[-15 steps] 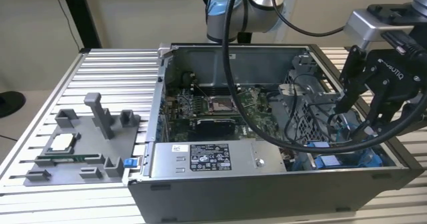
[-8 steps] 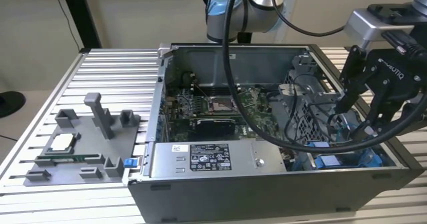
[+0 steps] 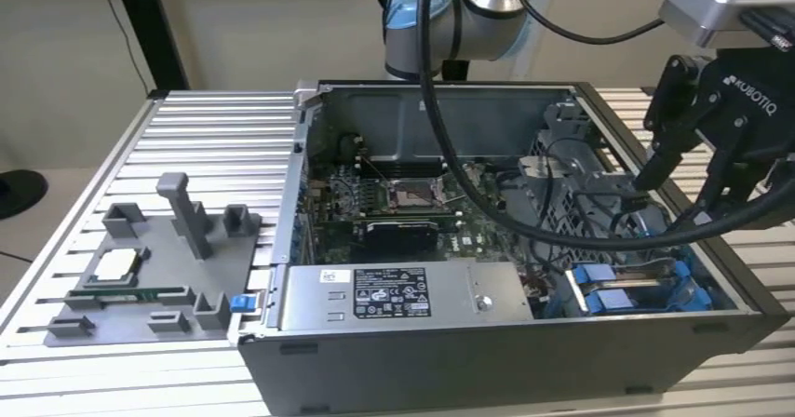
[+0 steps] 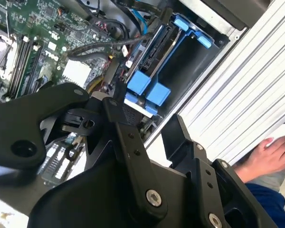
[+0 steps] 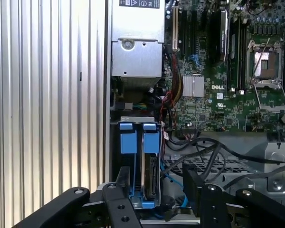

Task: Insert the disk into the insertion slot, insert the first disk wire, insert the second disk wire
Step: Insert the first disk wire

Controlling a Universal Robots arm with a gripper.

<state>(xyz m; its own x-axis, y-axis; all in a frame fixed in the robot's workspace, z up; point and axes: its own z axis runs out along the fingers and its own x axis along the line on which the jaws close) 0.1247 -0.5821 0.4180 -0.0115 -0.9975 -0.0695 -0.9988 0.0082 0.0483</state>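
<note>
Tool above disk; second wrist view shows hand

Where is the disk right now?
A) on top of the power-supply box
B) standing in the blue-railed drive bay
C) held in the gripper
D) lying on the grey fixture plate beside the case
B: in the first wrist view the disk stands on edge between the blue rails of the insertion slot, while the gripper hangs open near it, holding nothing.
</note>
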